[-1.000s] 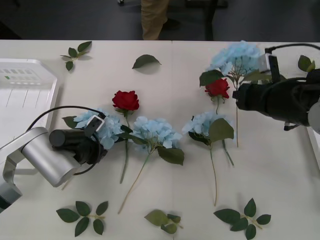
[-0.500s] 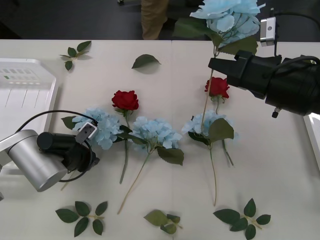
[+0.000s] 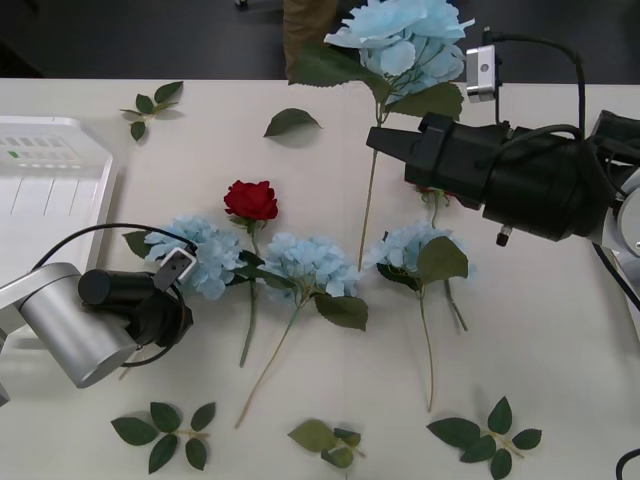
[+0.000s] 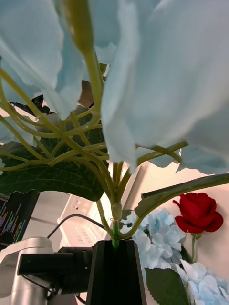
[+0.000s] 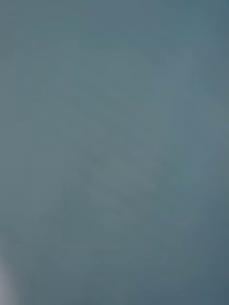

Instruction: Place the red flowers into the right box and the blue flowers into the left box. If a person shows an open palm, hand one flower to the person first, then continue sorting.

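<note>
Right claw [image 3: 385, 140], upper right of frame: pinched shut on a blue flower [image 3: 400, 40] stem just under the head, lifted clear of the table [image 3: 560, 340], probably for hauling over to the left box [image 3: 50, 190] at far left. Left claw [image 3: 172, 312], lower left, nosed against another hydrangea [image 3: 200, 255]; can't tell if open. Red rose [image 3: 251, 200] lying center-left.

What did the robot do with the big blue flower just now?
The right end effector lifted a blue flower off the table, stem dangling, and carried it toward the left. The left end effector pulled back slightly beside another blue flower. The other flowers stayed put.
</note>
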{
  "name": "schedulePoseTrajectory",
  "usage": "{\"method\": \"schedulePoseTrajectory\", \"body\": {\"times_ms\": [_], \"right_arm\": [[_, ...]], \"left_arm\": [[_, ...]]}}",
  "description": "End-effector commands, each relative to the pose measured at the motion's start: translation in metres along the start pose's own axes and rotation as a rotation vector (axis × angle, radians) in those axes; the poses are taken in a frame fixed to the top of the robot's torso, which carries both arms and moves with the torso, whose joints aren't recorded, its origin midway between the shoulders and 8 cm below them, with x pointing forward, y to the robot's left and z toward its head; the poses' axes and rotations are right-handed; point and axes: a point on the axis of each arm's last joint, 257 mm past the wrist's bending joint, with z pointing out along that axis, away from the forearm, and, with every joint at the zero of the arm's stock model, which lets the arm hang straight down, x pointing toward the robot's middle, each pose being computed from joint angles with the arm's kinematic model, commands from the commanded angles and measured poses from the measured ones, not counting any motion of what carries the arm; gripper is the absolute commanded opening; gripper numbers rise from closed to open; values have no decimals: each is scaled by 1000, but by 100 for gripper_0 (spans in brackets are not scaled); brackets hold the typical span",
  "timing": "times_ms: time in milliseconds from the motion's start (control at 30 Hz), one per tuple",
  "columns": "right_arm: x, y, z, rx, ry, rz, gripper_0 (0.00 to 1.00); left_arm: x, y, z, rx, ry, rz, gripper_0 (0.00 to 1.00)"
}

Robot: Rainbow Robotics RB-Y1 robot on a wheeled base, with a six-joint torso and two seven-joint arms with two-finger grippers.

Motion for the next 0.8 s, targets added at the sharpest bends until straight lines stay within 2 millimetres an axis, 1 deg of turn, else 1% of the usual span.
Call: {"method": "schedulePoseTrajectory", "body": {"times_ms": [33,67,133,167,233,267,400,433,500,533,567,633,700,733,800], "right_arm": [[-9,36,11,-76,-18,-23,0],[-9,36,11,-77,-21,-20,0],[-9,38,12,-83,-24,-11,0],[-9,38,12,-83,-24,-13,0],[-9,39,12,-84,-26,-12,0],[-10,39,12,-84,-27,-12,0],[-9,38,12,-82,-27,-6,0],[-11,38,12,-83,-30,-8,0],[-11,38,12,-82,-29,-7,0],[-11,38,12,-83,-29,-8,0],[-11,37,12,-81,-31,-6,0],[-12,38,12,-82,-35,-7,0],[-13,38,12,-82,-39,-7,0],[-12,37,12,-81,-37,-6,0],[-13,38,12,-83,-39,-8,0]], "left_arm": [[32,14,5,-22,82,-79,0],[25,23,0,-28,91,-83,0],[11,48,-19,-54,124,-83,0],[7,56,-26,-64,133,-85,0],[-3,79,-52,-82,186,-106,0],[-6,85,-59,-84,195,-117,0],[-19,116,-115,-46,268,-213,0],[-20,120,-121,-41,273,-223,0],[-27,138,-151,-27,279,-274,0],[-30,144,-158,-26,277,-289,0],[-33,153,-170,-20,276,-314,0],[-40,167,-188,-1,263,-368,0],[-44,180,-200,32,247,-414,0],[-46,185,-203,40,236,-423,0],[-45,204,-209,63,202,-452,0]]}}
